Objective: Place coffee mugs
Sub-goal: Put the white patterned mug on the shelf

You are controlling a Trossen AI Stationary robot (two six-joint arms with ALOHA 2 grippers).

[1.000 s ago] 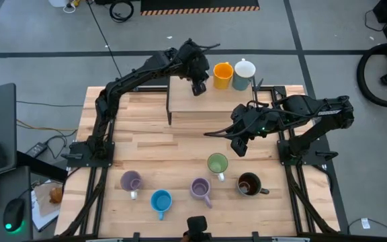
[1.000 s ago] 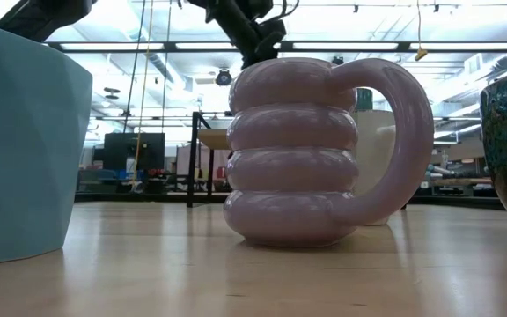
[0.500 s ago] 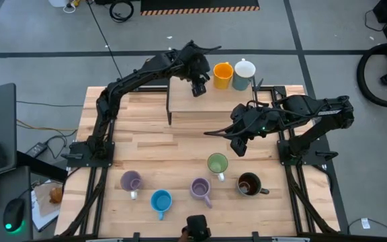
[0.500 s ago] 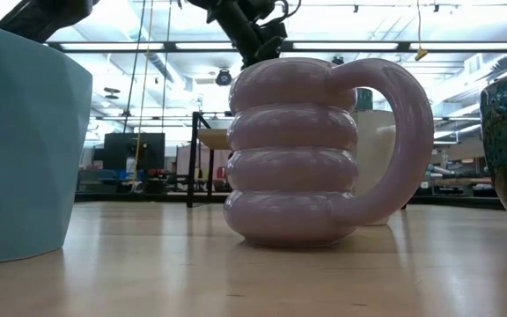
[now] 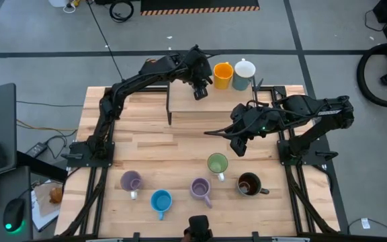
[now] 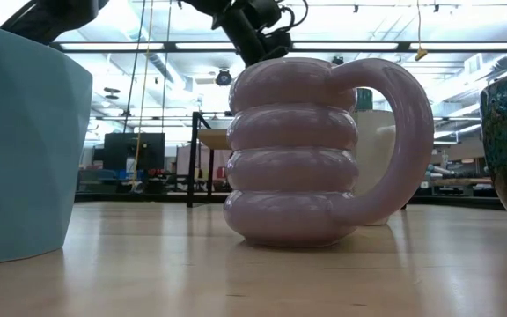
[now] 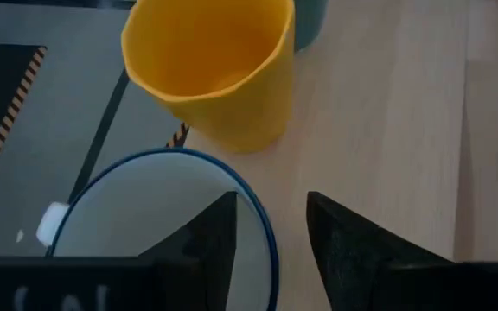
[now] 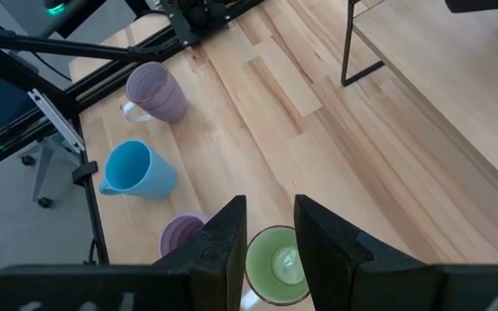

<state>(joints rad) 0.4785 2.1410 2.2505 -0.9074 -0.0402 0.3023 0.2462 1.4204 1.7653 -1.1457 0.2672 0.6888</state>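
Standing on the raised wooden shelf (image 5: 207, 104) at the table's far edge: one orange mug (image 5: 222, 74) and, just beside it, one white mug (image 5: 244, 72), with the left gripper (image 5: 199, 88) poised just beside the orange mug, fingers parted and holding nothing. Lined along the near side of the table (image 5: 146, 151): light purple mug (image 5: 131, 181), blue mug (image 5: 160, 201), ribbed light purple mug (image 5: 201, 188), green mug (image 5: 217, 163) and dark brown mug (image 5: 249, 183). Right gripper (image 5: 239, 148) hangs above the table near the green mug, fingers slightly apart and empty.
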